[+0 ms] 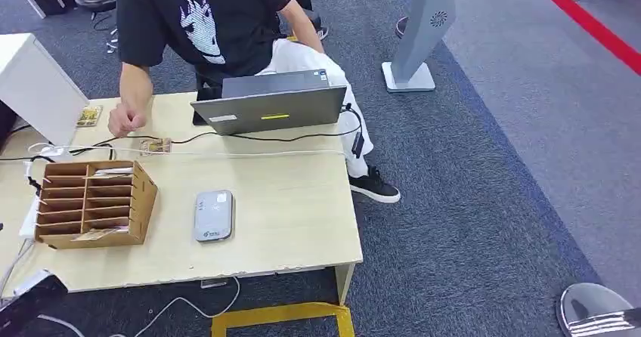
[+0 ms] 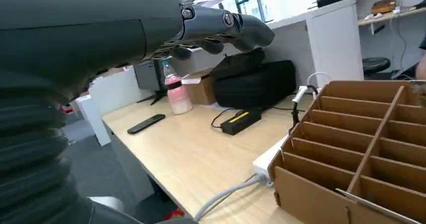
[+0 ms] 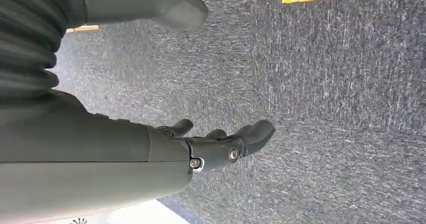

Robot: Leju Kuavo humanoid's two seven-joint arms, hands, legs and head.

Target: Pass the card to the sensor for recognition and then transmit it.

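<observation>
You are at the start: both the left hand [image 2: 221, 30] and right hand [image 3: 221, 143] hang empty with fingers loosely apart, so reach for a card [image 1: 113, 171] in the wooden rack [image 1: 94, 205] beside the sensor [image 1: 213, 215].

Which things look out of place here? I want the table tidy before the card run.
Nothing is spilled or broken. Loose cables trail across the table, and the wooden card rack sits slightly askew to its edge. The grey sensor lies flat.

One wooden card rack [image 1: 94, 203], one grey card reader [image 1: 212, 215], one open laptop [image 1: 272, 104], two small cards [image 1: 88, 115] [image 1: 155, 146], one seated person [image 1: 204, 27].
</observation>
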